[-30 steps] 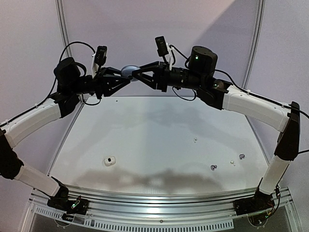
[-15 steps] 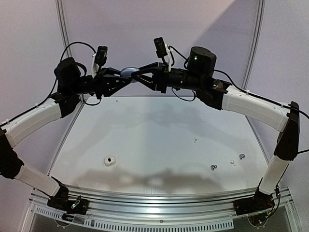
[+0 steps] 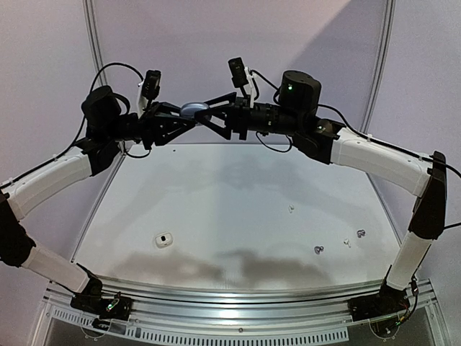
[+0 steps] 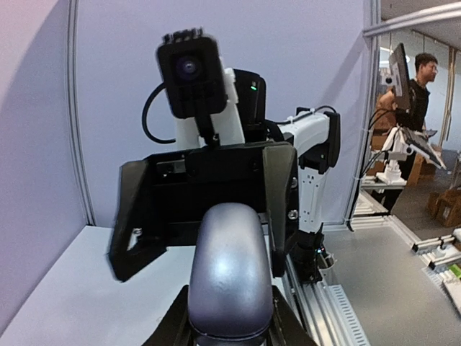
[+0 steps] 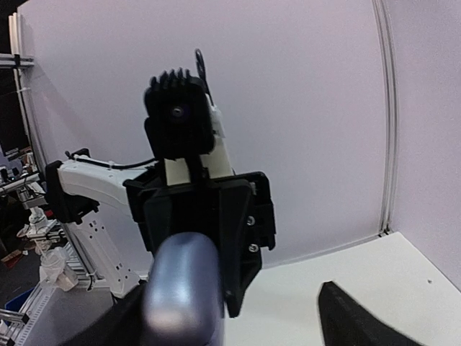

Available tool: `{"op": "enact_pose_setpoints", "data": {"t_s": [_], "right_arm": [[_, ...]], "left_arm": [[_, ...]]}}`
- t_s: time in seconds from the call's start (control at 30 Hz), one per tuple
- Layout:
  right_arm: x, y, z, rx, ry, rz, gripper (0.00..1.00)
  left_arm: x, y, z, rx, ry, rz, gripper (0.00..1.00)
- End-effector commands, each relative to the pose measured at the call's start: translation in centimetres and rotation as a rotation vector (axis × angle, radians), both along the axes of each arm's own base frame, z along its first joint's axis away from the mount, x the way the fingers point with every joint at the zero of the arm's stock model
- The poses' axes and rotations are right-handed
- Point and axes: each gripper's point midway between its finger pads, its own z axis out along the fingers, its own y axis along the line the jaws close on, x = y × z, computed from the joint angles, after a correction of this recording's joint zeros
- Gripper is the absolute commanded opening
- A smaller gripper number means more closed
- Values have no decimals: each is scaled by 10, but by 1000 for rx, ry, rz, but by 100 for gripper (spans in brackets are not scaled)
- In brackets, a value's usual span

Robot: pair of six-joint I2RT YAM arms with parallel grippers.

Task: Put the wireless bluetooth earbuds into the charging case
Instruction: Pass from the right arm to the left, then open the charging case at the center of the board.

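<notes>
Looking at the top view, we find the left gripper point(image 3: 186, 115) clamped on the blue-grey charging case point(image 3: 193, 108), held high above the bench point(image 3: 230, 180). The right gripper point(image 3: 207, 114) stands wide at the case's other end; we cannot confirm contact there. Two dark earbuds point(image 3: 318, 249) and white earbuds point(image 3: 360, 233) lie on the bench's near right.

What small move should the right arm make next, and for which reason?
Probably draw the right gripper straight back a little, away from the grey charging case. Its jaws stand open on either side of the case, while the left gripper is shut on it high above the table, so the left arm alone seems to carry it.
</notes>
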Motion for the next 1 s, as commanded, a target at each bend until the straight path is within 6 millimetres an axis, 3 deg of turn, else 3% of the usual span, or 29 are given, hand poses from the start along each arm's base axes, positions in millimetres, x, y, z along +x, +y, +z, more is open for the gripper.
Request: {"op": "enact_pose_setpoints", "data": {"t_s": [0.0,0.13,0.4,0.8,0.97], "right_arm": [[15,-5,-16,-82,3,-114,98],[14,-15,-14,-113,-57,-150,99],[25,-12,-25,-159,-50,-199,99],[35,-20,-8,-158,-58,-276,99],[40,-18,-23,-201,-37,-287,98]], "left_arm": [[-11,-3,-4,46,-134,-14,0],[-11,-2,-9,79,-195,-4,0],[-20,-2,-6,74,-226,-54,0],[-27,-4,-22,125,-229,-68,0],[-29,-3,-18,114,-236,-69,0]]}}
